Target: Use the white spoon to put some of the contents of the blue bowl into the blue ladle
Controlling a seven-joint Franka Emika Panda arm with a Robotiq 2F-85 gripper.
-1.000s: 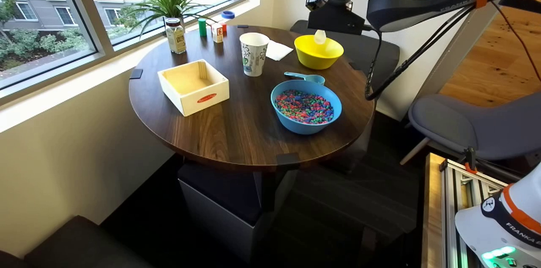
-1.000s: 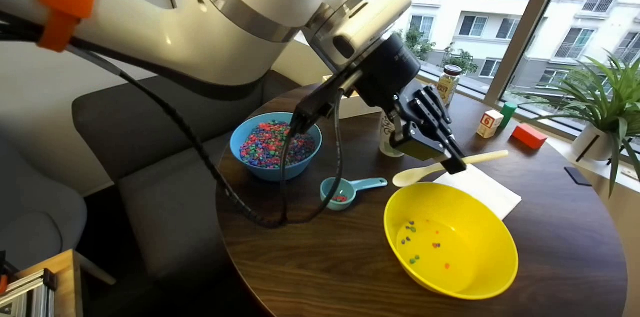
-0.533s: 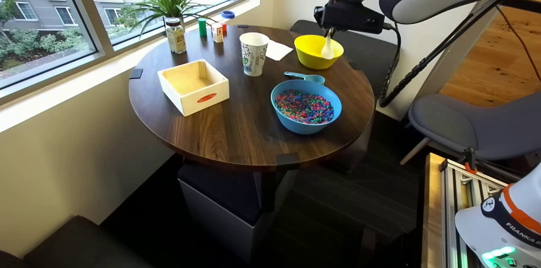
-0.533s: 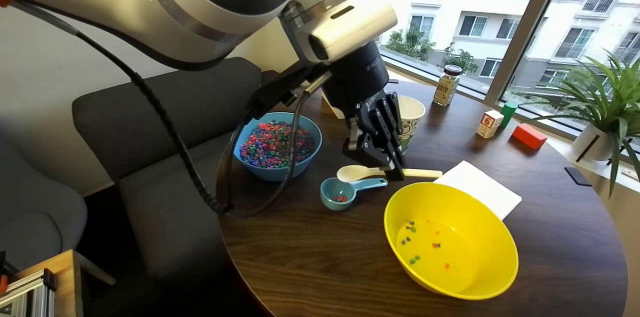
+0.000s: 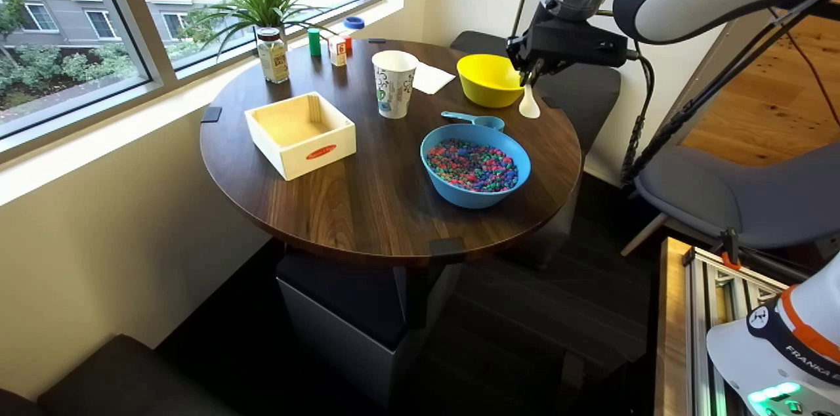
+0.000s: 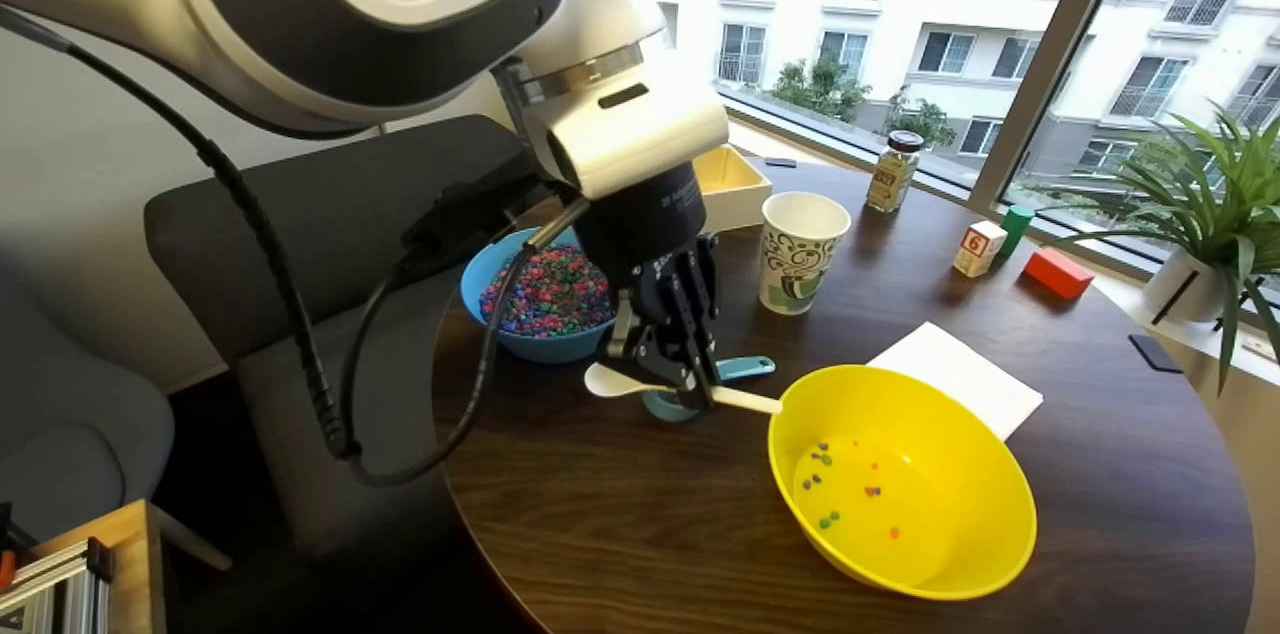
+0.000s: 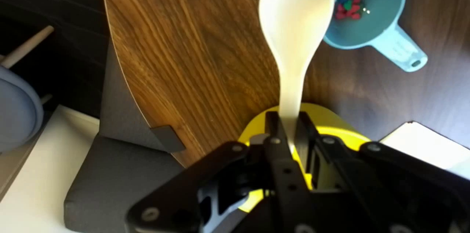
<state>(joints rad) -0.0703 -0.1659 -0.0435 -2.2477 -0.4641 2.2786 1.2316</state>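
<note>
My gripper (image 7: 289, 119) is shut on the handle of the white spoon (image 7: 296, 9). In the wrist view the spoon's head points up the picture, and no pieces show on it. The blue ladle (image 7: 398, 48) lies just beside the spoon's head with several red and green pieces inside. In an exterior view the gripper (image 6: 703, 396) and spoon (image 6: 618, 382) partly cover the ladle (image 6: 745, 368). The blue bowl (image 5: 476, 198) stands on the table near the ladle, its contents (image 5: 471, 166) a broad multicoloured heap; the wrist view does not include it.
A yellow bowl (image 6: 890, 554) with a few pieces in it stands beside the ladle, beneath the gripper in the wrist view. Nearby are a paper cup (image 5: 392, 91), a white napkin (image 6: 960, 382) and a wooden box (image 5: 318, 152). The round table's edge (image 7: 126, 78) shows at left.
Spoon and gripper have come away from the napkin side, past the yellow bowl, to near the ladle, and lower in the picture in both exterior views. The grip stayed shut. Bowls and ladle have not moved.
</note>
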